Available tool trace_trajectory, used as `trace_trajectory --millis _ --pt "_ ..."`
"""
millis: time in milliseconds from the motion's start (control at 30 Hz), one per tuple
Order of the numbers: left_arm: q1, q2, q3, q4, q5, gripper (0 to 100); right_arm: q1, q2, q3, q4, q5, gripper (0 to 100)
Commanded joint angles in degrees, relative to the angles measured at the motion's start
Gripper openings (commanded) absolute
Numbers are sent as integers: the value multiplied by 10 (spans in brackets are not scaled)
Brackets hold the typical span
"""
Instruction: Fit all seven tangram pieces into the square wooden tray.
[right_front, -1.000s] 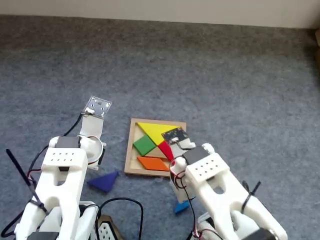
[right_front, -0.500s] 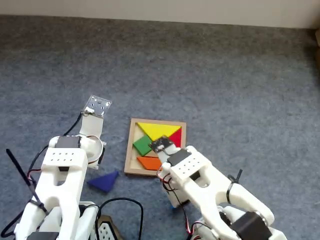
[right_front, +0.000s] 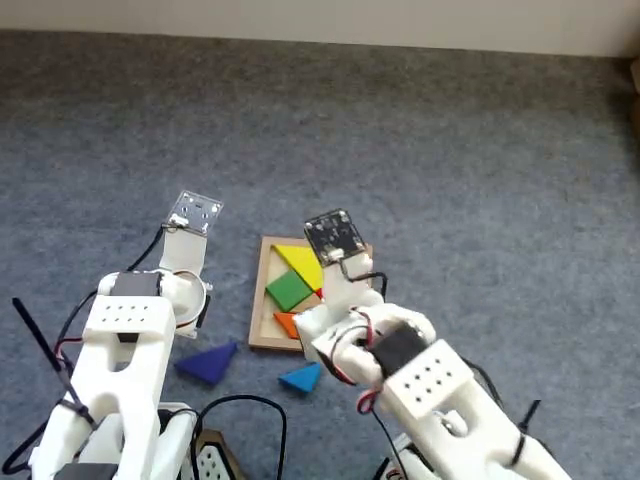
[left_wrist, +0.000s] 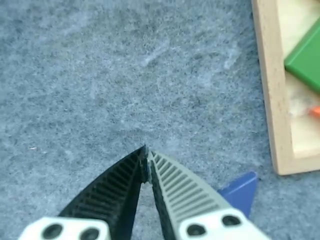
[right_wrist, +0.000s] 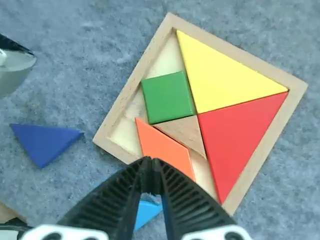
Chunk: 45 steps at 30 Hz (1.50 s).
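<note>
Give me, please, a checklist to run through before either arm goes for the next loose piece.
1. Right gripper open for a pick: not ok, shut and empty.
2. Left gripper open: not ok, shut.
3. Dark blue triangle free on the carpet: ok.
4. Light blue triangle free on the carpet: ok.
5. Bare floor in the tray: ok, beside the green square.
6. Both triangles fit that space: cannot tell.

Soft, even light falls on the wooden tray (right_front: 259, 300) and the grey carpet (right_front: 450, 150) around it. Faint shadows lie beside the tray's edges. Left of the tray a shiny metal plate (right_front: 196, 211) gleams bright white.
</note>
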Motion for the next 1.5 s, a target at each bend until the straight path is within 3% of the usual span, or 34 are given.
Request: trace_trajectory --millis 0,133,333,567,767,933,1233,1467 --pt "10 -14 -29 -4 3 8 27 -78 7 35 -7 5" --pt "58 -14 -85 74 1 30 121 -112 10 60 -10 5" --pt "169 -14 -142 171 1 213 293 -113 12 61 -10 5" --pt "307 -14 -133 193 5 213 437 -113 40 56 -8 6" --pt "387 -8 -131 200 70 219 489 -114 155 -29 -6 6" --pt "429 -8 -108 200 74 264 533 -117 204 -44 -6 6" --pt "476 -8 -14 69 75 274 561 -117 235 -40 38 6" --pt "476 -8 6 32 75 274 562 -117 262 -41 38 6"
